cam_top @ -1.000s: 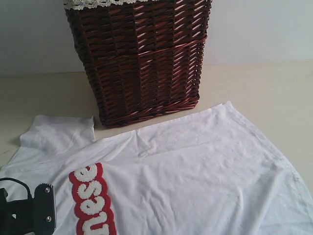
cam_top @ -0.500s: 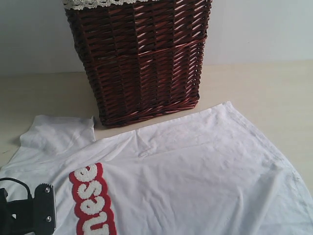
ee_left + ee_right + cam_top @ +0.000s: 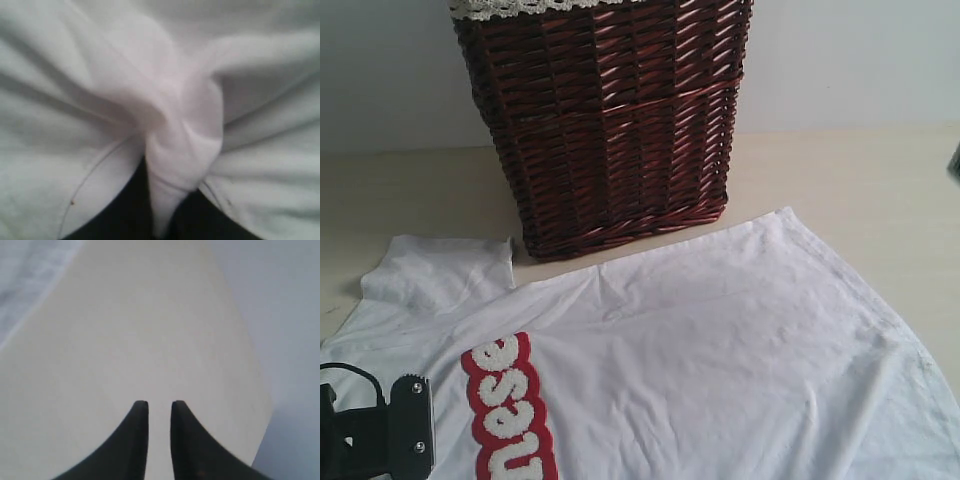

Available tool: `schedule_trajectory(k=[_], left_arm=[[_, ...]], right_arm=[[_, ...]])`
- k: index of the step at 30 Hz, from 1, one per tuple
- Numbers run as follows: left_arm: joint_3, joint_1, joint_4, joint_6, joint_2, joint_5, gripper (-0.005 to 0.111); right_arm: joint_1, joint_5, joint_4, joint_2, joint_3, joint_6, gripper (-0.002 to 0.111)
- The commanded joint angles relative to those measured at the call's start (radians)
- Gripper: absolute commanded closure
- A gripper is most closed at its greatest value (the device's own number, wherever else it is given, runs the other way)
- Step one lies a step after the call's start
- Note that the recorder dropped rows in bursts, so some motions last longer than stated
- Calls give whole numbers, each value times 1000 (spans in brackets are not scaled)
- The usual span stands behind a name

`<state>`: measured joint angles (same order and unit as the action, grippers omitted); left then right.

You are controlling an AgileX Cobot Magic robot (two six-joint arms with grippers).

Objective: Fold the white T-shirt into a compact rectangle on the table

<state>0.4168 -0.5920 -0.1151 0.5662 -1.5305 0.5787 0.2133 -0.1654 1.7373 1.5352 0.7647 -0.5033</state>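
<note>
The white T-shirt (image 3: 720, 340) lies spread on the table (image 3: 860, 180), its red patch with fuzzy white letters (image 3: 508, 410) near the front left. One sleeve (image 3: 435, 270) is bunched at the back left. My left arm's black wrist block (image 3: 385, 440) sits over the shirt's front left corner. In the left wrist view the left gripper (image 3: 167, 202) is shut on a gathered fold of white cloth (image 3: 185, 145). My right gripper (image 3: 159, 405) hovers over bare table (image 3: 150, 330), jaws a narrow gap apart with nothing between them. The shirt's edge (image 3: 25, 280) lies off to one side of it.
A tall dark red-brown wicker basket (image 3: 610, 120) with a lace rim stands at the back, just behind the shirt's far edge. A pale wall rises behind the table. A small dark part (image 3: 955, 160) shows at the exterior view's right edge.
A small dark part has come into the exterior view at the right edge. The shirt and the left arm have not moved.
</note>
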Motion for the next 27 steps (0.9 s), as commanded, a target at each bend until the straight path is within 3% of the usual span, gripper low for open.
schedule_trajectory(k=[1, 4, 6, 8, 11, 16, 20, 27], left_arm=[[-22, 2, -52, -2, -39, -69, 107], [-22, 2, -52, -2, -39, -69, 107], [-22, 2, -52, -2, -39, -69, 107], [-22, 2, -52, -2, -39, -69, 107], [-22, 2, -52, -2, -39, -69, 107], [-22, 2, -52, -2, -39, -69, 107], [-22, 2, -52, -2, -39, -69, 107], [-22, 2, -52, -2, -39, -69, 107]], right_arm=[[-110, -51, 7, -21, -99, 407, 93], [-119, -120, 7, 82, -161, 380, 98], [-119, -123, 7, 141, -164, 165, 99], [-117, -251, 7, 149, -165, -35, 99], [-117, -587, 7, 71, -167, -329, 99], [-117, -893, 7, -103, -167, -454, 99], [-117, -837, 7, -283, -167, -501, 99], [-77, -446, 7, -423, -170, -598, 99]])
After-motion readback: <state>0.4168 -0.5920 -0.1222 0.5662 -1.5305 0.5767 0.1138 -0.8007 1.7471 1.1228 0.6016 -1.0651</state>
